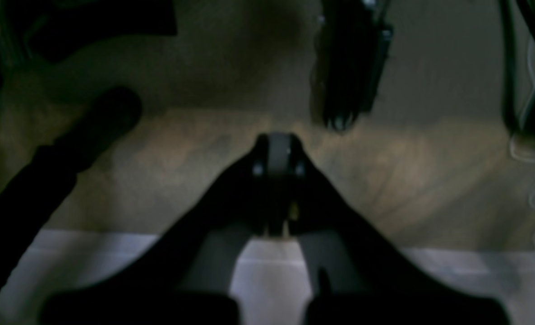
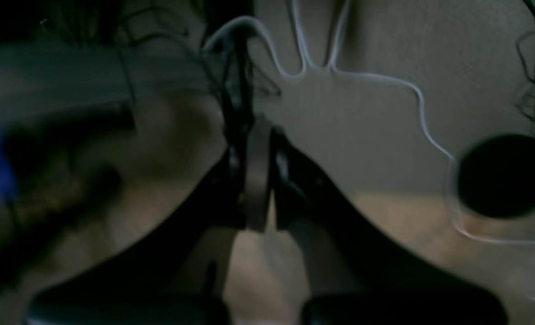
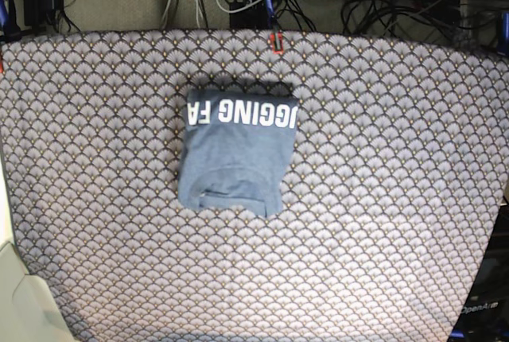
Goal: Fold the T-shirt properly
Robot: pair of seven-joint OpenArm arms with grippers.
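Slate-blue T-shirt [image 3: 236,151], one only, lies folded in a compact block near the middle of the scallop-patterned table cover [image 3: 398,199], lettering facing up. Only the base view shows it. Each wrist view shows one claw, left gripper [image 1: 279,153] and right gripper [image 2: 258,176], pinched together, empty, over cluttered floor.

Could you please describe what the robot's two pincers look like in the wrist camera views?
Both are dim and blurred. The left pincer has two black fingers tapering to a point, with a grey strip and small pale dots at the tip. The right pincer is likewise black and wedge-shaped, with a grey-brown pad between its fingers. No markings are legible.
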